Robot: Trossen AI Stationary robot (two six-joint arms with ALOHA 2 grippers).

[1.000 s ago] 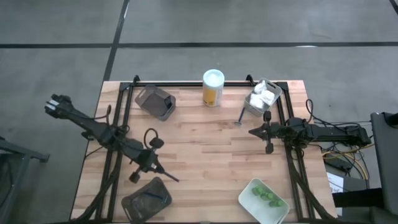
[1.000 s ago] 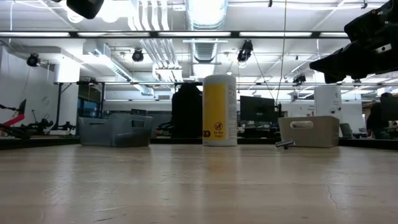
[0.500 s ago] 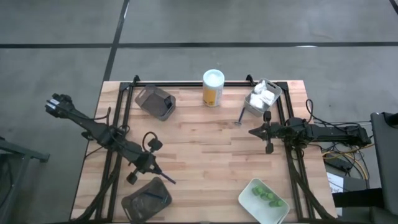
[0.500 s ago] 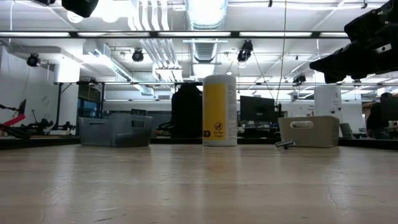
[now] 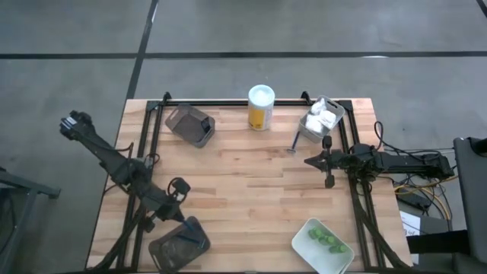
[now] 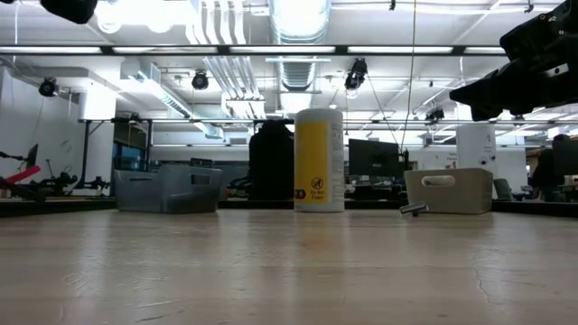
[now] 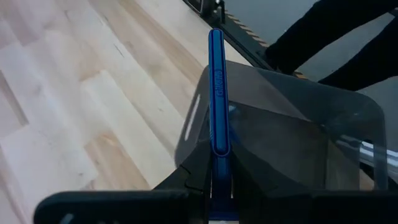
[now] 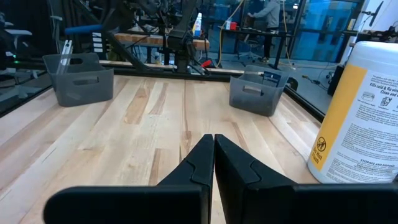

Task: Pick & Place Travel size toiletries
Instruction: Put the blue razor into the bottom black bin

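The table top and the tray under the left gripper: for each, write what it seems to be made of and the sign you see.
Table top: apparently wood, pale planks with visible grain and a smooth finish. Tray under the left gripper: probably smoky translucent plastic, since the wood shows faintly through its wall.

Table [image 5: 251, 175]: pale wood planks, light and tan strips alternating, black frame rails at its edges.
Bottle [image 5: 260, 107], upper centre of high view: yellow body, white cap; in right wrist view, yellow panel beside a white label with dark print.
Razor [image 7: 216, 93], centre of left wrist view: blue handle.
Left gripper [image 7: 214, 180] and right gripper [image 8: 213, 163]: black.
Dark trays [image 5: 190, 124], upper left and lower left: smoky grey-brown, translucent.
Pale tray [image 5: 312, 131], upper right: white-grey, holding white packets [image 5: 323, 116].
Second pale tray [image 5: 304, 242], lower right: green pieces [image 5: 326, 240].
Floor [image 5: 76, 46]: grey, dark lines.
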